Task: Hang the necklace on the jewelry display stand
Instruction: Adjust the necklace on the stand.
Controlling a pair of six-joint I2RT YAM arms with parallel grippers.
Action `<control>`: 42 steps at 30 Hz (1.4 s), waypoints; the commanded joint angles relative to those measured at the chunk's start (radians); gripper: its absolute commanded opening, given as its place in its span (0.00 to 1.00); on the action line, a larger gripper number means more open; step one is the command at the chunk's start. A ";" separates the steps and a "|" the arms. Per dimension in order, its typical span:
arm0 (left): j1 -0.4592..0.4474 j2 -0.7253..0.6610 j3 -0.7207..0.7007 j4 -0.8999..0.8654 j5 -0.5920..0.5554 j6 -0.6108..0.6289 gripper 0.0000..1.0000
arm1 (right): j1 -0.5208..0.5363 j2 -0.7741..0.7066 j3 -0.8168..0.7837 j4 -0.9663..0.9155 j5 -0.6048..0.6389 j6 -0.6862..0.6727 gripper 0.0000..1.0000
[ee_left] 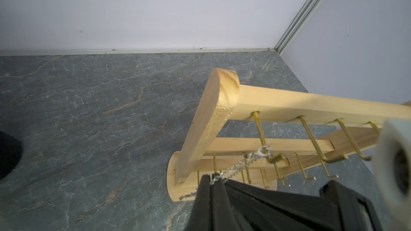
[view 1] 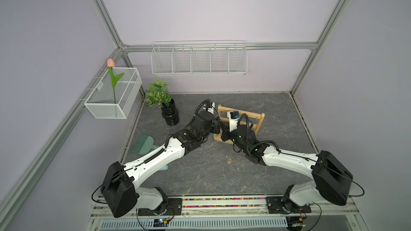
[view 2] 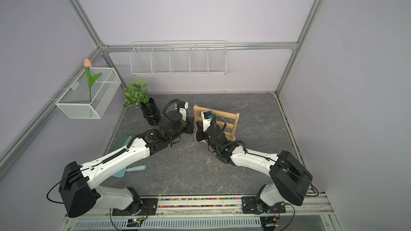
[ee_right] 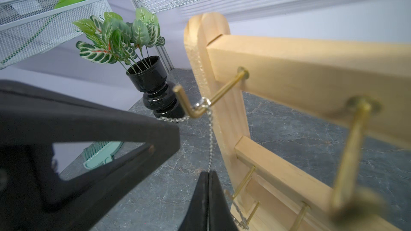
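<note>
The jewelry display stand [view 1: 258, 118] [view 2: 232, 121] is a light wooden rack with gold hooks, standing mid-table. A thin silver necklace [ee_left: 242, 165] [ee_right: 210, 134] is looped over the end hook [ee_right: 213, 101] of the top crossbar [ee_left: 289, 105], beside one upright. My left gripper [ee_left: 213, 177] [view 1: 219, 125] is shut on one run of the chain. From the hook the other run drops straight into my right gripper [ee_right: 209, 172] [view 1: 224, 132], also shut on it. Both grippers meet at the stand's left end. In both top views the arms hide the chain.
A leafy plant in a black vase [view 1: 170, 115] stands left of the stand. A green brush and dustpan [view 1: 144, 144] lie under my left arm. Small loose jewelry pieces [view 1: 229, 160] lie on the table in front. White wire baskets [view 1: 199, 60] [view 1: 113, 94] hang on the walls.
</note>
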State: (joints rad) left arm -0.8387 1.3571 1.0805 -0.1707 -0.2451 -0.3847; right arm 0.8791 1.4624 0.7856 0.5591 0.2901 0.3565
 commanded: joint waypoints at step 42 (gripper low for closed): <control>0.014 0.050 0.016 -0.029 0.006 -0.045 0.00 | -0.014 -0.079 -0.042 -0.026 0.060 -0.042 0.07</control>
State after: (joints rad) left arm -0.8303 1.3952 1.0805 -0.1974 -0.2382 -0.4114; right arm 0.8738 1.3766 0.7654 0.5228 0.3172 0.3363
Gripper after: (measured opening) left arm 0.044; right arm 0.068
